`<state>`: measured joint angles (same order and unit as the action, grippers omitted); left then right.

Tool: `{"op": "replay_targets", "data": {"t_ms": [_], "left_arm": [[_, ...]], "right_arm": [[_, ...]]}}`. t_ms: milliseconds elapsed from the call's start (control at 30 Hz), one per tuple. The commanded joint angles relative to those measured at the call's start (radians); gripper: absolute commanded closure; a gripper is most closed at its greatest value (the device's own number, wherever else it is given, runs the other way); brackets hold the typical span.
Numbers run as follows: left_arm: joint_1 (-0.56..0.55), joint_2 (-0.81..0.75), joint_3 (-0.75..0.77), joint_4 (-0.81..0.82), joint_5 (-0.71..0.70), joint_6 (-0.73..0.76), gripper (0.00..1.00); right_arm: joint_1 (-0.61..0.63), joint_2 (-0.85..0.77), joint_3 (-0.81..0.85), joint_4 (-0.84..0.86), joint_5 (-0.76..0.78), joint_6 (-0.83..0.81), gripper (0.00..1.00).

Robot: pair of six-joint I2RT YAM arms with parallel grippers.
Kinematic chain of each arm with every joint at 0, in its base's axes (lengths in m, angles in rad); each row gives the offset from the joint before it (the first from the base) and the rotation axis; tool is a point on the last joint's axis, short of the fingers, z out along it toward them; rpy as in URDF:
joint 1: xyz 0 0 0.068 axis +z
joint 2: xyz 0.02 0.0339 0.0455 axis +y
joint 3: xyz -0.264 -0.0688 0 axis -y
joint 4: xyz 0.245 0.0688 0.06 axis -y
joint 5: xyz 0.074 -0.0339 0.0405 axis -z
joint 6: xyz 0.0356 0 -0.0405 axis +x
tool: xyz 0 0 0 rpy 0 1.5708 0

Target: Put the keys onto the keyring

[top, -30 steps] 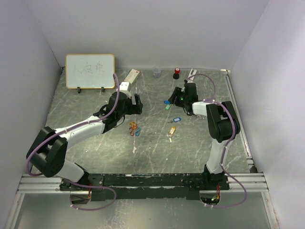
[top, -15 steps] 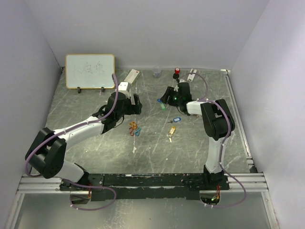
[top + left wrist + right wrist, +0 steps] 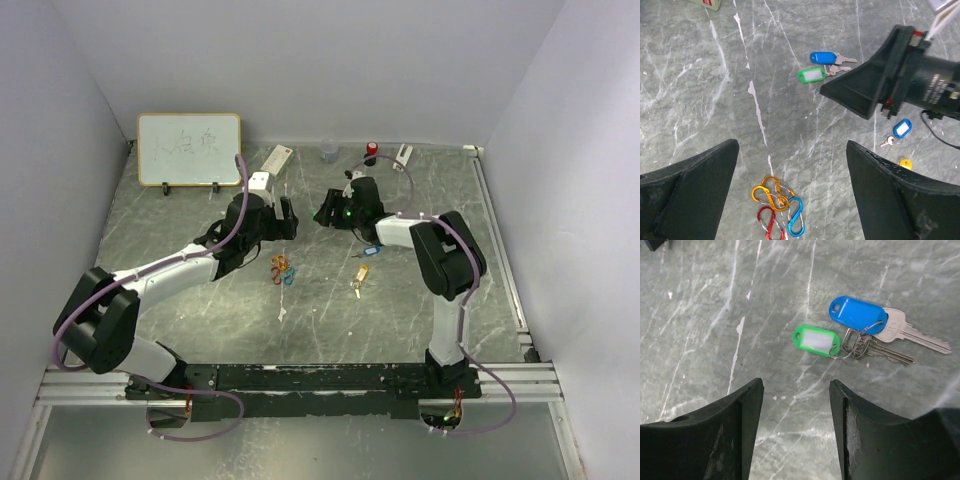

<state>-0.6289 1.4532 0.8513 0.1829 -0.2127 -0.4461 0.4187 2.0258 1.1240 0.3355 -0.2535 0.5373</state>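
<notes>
Two keys lie together on the marble table: one with a blue tag [image 3: 857, 314] and one with a green tag [image 3: 816, 340], their metal blades [image 3: 910, 337] pointing right. My right gripper [image 3: 796, 385] hovers open just short of the green tag, with nothing between its fingers. The same pair of keys [image 3: 820, 65] shows in the left wrist view beside the right gripper [image 3: 865, 90]. Another blue-tagged key [image 3: 371, 250] and a yellow-tagged key [image 3: 361, 272] lie nearer. My left gripper [image 3: 791, 147] stands wide open above linked carabiner clips [image 3: 777, 200].
A whiteboard [image 3: 189, 149] stands at the back left. A white box [image 3: 275, 160], a clear cup [image 3: 328, 150] and a red-capped item [image 3: 371, 150] line the back edge. A metal rail [image 3: 497, 240] runs along the table's right side.
My right gripper has swung left across the table, the blue and green keys shifting along ahead of it, toward the left gripper. The left arm has stayed still.
</notes>
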Motion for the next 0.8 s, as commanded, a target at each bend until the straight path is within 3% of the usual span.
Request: {"op": "replay_targets", "data": {"t_ms": [0,333,767], "left_arm": [[0.008,0.013,0.003,0.008,0.018,-0.003,0.0],[0.014,0.102,0.055,-0.181,0.014,-0.103,0.05],[-0.019,0.176,0.039,-0.289,0.011,-0.184,0.03]], "right_arm": [[-0.004,-0.143,-0.033,-0.008,0.047,-0.025,0.44],[-0.004,-0.333,-0.139,-0.087,0.169,-0.087,0.44],[-0.006,-0.407,-0.193,-0.096,0.197,-0.105,0.44]]}}
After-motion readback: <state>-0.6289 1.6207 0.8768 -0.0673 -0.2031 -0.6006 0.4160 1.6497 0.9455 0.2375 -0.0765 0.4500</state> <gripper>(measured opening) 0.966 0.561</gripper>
